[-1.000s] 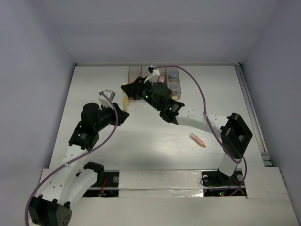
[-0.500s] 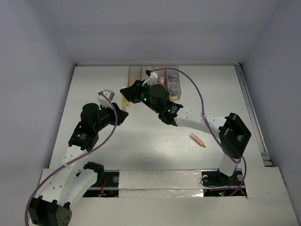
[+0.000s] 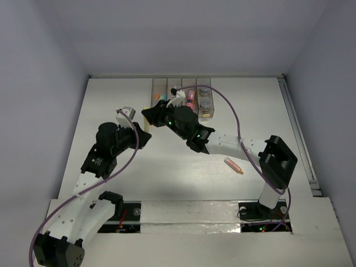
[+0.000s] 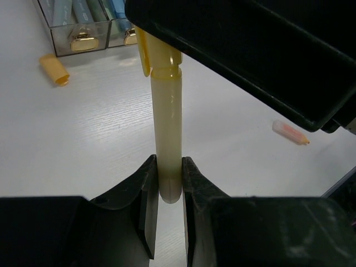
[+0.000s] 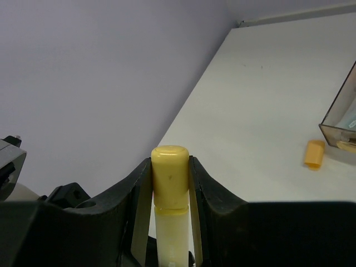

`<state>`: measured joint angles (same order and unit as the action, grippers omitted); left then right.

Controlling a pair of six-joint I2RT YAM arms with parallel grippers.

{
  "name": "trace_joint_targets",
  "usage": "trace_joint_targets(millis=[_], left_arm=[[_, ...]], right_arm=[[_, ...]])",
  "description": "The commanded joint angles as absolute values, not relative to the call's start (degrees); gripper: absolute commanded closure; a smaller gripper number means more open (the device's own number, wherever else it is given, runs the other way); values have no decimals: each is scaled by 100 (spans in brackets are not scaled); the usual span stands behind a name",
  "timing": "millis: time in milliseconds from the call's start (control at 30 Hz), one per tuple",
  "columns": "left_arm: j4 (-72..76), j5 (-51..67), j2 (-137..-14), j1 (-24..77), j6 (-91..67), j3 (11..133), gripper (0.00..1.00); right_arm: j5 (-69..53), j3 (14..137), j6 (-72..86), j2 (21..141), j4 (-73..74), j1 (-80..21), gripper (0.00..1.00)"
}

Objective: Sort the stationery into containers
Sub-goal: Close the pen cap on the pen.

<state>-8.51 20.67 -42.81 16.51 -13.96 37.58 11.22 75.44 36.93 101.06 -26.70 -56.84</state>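
Holding the marker (image 4: 168, 122) mid-frame, below the bins (image 4: 78, 39), we judge it light, stiff and slick. Left end effector (image 4: 168, 186) pinches the barrel's end; right end effector (image 5: 170, 162) clamps the cap (image 5: 170, 181).

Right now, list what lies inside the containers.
The containers hold a pink marker, grey round pieces in the rightmost bin, and blue-green markers. The right arm hides parts of the left bins from above.

Overhead; wrists (close) share marker (image 4: 167, 139).
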Motion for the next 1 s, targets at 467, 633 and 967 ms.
trace_joint_targets(millis=[467, 633, 967], left_arm=[[-607, 1468, -3850, 1661, -1354, 4017, 100], [-580, 1380, -3744, 1661, -1371, 4017, 100], [-527, 1239, -3647, 1661, -1362, 4034, 100]], right_arm=[[1038, 7216, 4226, 9818, -2346, -6108, 97], [466, 7119, 4526, 9712, -2496, -6108, 99], [132, 6698, 4526, 9668, -2312, -6179, 100]])
